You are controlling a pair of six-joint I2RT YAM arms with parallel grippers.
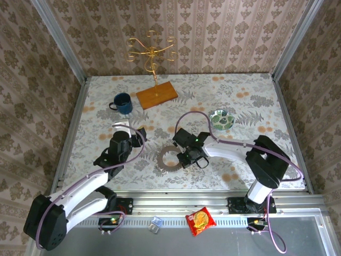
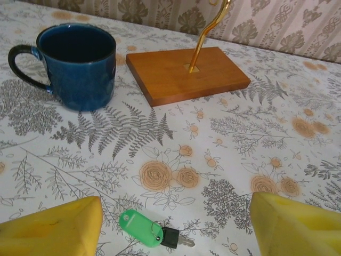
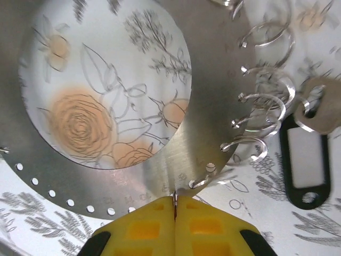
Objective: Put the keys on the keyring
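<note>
A green-tagged key [image 2: 139,228] lies on the tablecloth, joined by a small thin wire loop [image 2: 155,230] to its dark head [image 2: 170,238]. My left gripper [image 2: 176,213] hangs open well above the table, one yellow finger [image 2: 58,229] on each side. In the right wrist view a wide flat grey ring [image 3: 202,138] carries several thin wire loops [image 3: 261,114] hooked through its rim holes. Which loop is the keyring I cannot tell. A second key [image 3: 322,106] with a black tag [image 3: 306,160] lies beside them. My right gripper [image 3: 175,200] is shut on the flat ring's rim [image 1: 169,158].
A blue mug [image 1: 123,103] and a wooden base [image 1: 156,95] with a gold hook stand sit at the back left. A green patterned bowl [image 1: 222,119] is at the right. A snack packet [image 1: 200,221] lies on the front rail.
</note>
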